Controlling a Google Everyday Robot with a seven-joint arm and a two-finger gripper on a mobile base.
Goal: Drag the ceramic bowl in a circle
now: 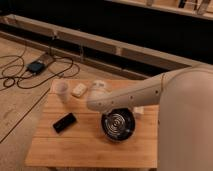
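The ceramic bowl [119,125], glossy black with concentric rings inside, sits on the wooden table [75,147] right of centre. My white arm reaches in from the right and crosses just above the bowl's far side. My gripper [103,111] comes down at the bowl's left rim, mostly hidden under the wrist. It is shut, and the bowl moves along with it.
A translucent white cup [62,90] and a small white object [79,90] stand at the table's far left. A flat black slab [65,122] lies left of the bowl. Another white item [138,111] peeks out behind my arm. Cables and a box [36,66] lie on the floor.
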